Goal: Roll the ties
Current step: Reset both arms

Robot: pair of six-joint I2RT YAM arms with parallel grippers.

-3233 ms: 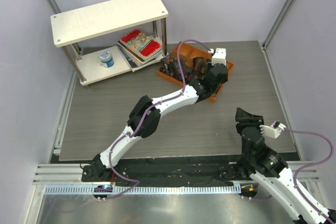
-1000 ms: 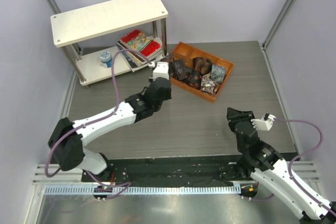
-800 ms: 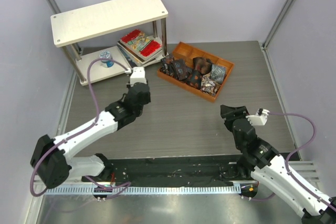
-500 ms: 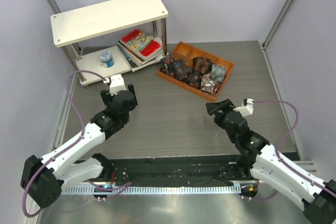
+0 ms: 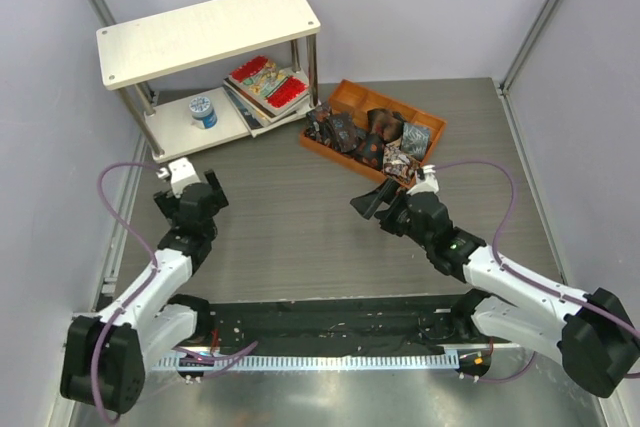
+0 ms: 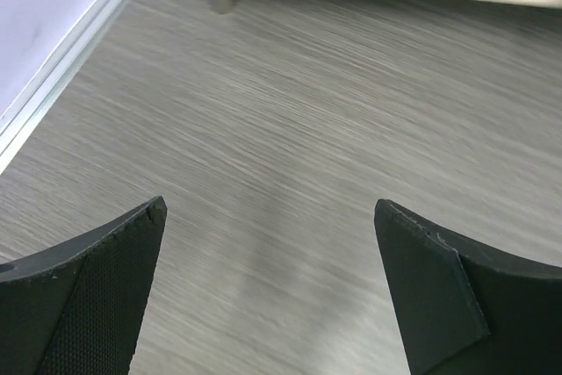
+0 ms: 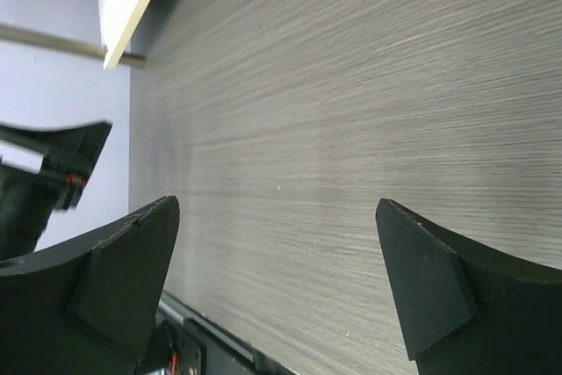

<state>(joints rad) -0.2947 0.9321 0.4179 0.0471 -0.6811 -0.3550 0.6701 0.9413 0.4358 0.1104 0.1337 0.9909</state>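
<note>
- Left gripper [image 5: 200, 199] hangs above the grey table [image 5: 300, 237], well to the left of the orange tray [image 5: 345, 159], jaws spread wide and holding nothing.
- Right gripper [image 5: 372, 202] hovers just in front of the tray, jaws equally wide and empty.
- Ties [image 5: 372, 142] sit inside the tray as small dark rolls; no unrolled tie shows.
- Rolling looks finished; best to steer both arms clear of the tray so no roll is knocked loose.

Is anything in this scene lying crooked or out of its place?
The books on the lower shelf are fanned out and seem to stick out past its edge. In the orange tray, the ties lie jumbled; one at the left end seems to hang over the rim.
</note>
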